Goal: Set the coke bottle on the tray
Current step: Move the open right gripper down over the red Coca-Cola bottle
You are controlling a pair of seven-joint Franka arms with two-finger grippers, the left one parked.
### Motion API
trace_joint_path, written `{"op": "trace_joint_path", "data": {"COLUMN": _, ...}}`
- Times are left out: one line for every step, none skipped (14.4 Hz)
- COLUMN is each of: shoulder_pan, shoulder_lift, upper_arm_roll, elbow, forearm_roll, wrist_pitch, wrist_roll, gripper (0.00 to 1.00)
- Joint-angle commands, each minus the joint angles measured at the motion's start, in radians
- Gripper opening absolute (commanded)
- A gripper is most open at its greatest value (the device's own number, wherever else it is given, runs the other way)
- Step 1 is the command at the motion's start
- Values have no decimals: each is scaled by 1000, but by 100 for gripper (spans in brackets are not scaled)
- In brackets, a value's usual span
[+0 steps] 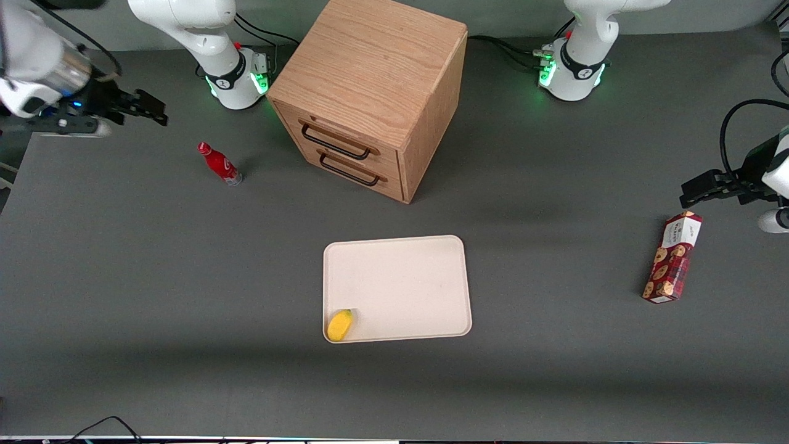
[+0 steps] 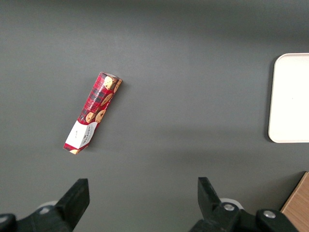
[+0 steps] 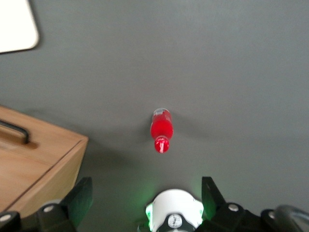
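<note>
The coke bottle (image 1: 219,164) is a small slim red bottle with a red cap and a clear base. It stands upright on the grey table beside the wooden cabinet, toward the working arm's end. It also shows in the right wrist view (image 3: 161,130). The tray (image 1: 431,259) is a flat cream-beige rectangle nearer the front camera than the cabinet; a corner of it shows in the right wrist view (image 3: 17,26). My right gripper (image 1: 151,108) is open and empty, raised above the table, apart from the bottle and farther toward the table's end.
A wooden drawer cabinet (image 1: 370,92) with two dark handles stands between the arm bases. A yellow object (image 1: 339,325) lies in the tray's near corner. A red cookie box (image 1: 672,258) lies toward the parked arm's end. The working arm's base (image 1: 237,77) stands near the bottle.
</note>
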Motion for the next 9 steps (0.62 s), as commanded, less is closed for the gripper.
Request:
{"op": "trace_joint_path", "data": {"shoulder_pan": -25, "shoulder_lift": -88, "upper_arm_roll": 14, "elbow": -322, "forearm_roll": 28, "wrist_pitch": 255, "wrist_roll": -23, "gripper": 100}}
{"op": "trace_joint_path", "data": {"shoulder_pan": -25, "shoulder_lift": -77, "upper_arm_roll": 18, "elbow": -380, "forearm_roll": 28, "wrist_pitch": 336, "wrist_roll": -22, "gripper": 100}}
{"op": "trace_joint_path", "data": {"shoulder_pan": -25, "shoulder_lift": -74, "upper_arm_roll": 18, "elbow": -434, "forearm_roll": 28, "wrist_pitch": 399, "wrist_roll": -22, "gripper": 100}}
{"op": "trace_joint_path", "data": {"shoulder_pan": -25, "shoulder_lift": -74, "upper_arm_roll": 20, "elbow": -490, "forearm_roll": 28, "wrist_pitch": 474, "wrist_roll": -22, "gripper": 100}}
{"op": "trace_joint_path", "data": {"shoulder_pan": -23, "shoulder_lift": -60, "upper_arm_roll": 21, "elbow": -529, "forearm_roll": 28, "wrist_pitch": 540, "wrist_roll": -16, "gripper": 100}}
{"op": "trace_joint_path", "data": {"shoulder_pan": -22, "shoulder_lift": -30, "upper_arm_roll": 23, "elbow": -535, "forearm_roll": 28, "wrist_pitch": 568, "wrist_roll": -11, "gripper": 100}}
{"op": "trace_joint_path", "data": {"shoulder_pan": -22, "shoulder_lift": -23, "upper_arm_roll": 23, "elbow": -534, "forearm_roll": 28, "wrist_pitch": 573, "wrist_roll": -13, "gripper": 100}}
{"op": "trace_joint_path", "data": {"shoulder_pan": -20, "shoulder_lift": -23, "upper_arm_roll": 23, "elbow": -532, "forearm_roll": 28, "wrist_pitch": 570, "wrist_roll": -11, "gripper": 100}}
{"op": "trace_joint_path", "data": {"shoulder_pan": -19, "shoulder_lift": -23, "upper_arm_roll": 27, "elbow": -532, "forearm_roll": 28, "wrist_pitch": 570, "wrist_roll": -11, "gripper": 94}}
